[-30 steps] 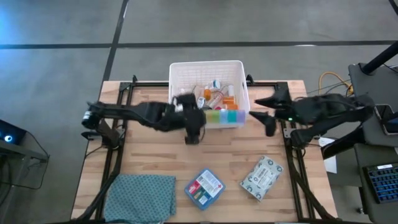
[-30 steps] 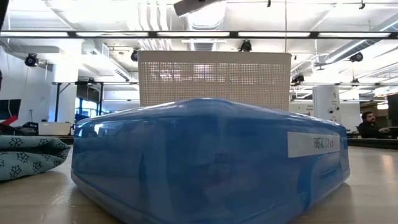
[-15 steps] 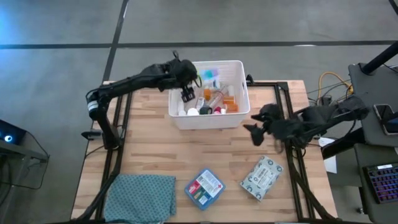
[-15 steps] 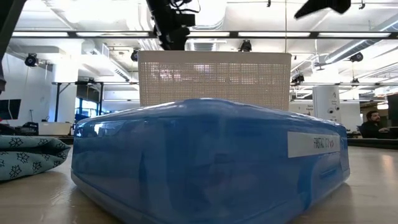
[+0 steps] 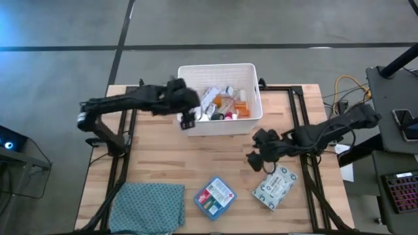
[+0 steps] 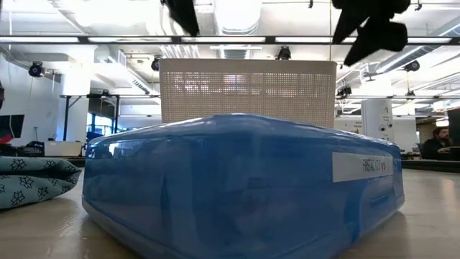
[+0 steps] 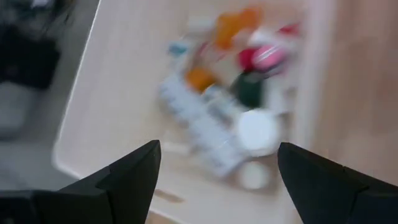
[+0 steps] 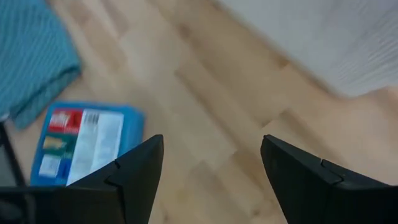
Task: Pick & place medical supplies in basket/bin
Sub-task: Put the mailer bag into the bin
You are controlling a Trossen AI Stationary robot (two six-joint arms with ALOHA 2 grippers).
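Observation:
The white slotted bin point(image 5: 189, 73) stands at the table's far middle and holds several small supplies point(image 5: 222, 101): white bottles and orange and pink containers. My left gripper point(image 5: 186, 122) hovers open at the bin's near left corner; its wrist view looks down on the blurred contents point(image 7: 242, 106). My right gripper point(image 5: 256, 158) hangs open above bare table, just left of and beyond the grey-green wipes pack point(image 5: 275, 187). The blue first-aid box point(image 5: 214, 197) lies flat near the near edge and also shows in the right wrist view point(image 8: 87, 146).
The teal patterned cloth point(image 5: 149, 207) lies folded at the near left corner. Bare wood point(image 5: 157, 156) stretches between the bin and the near items. In the low view the blue box point(image 6: 237, 187) fills the foreground, with the bin point(image 6: 248, 90) behind it and the cloth point(image 6: 32, 180) to its left.
My left gripper rose from the bin's near wall, passed over the bin's left part, then drew back toward the near left corner of the bin. The multicoloured strip seen at the near wall no longer shows there. My right gripper moved from beside the bin's right side toward the wipes pack.

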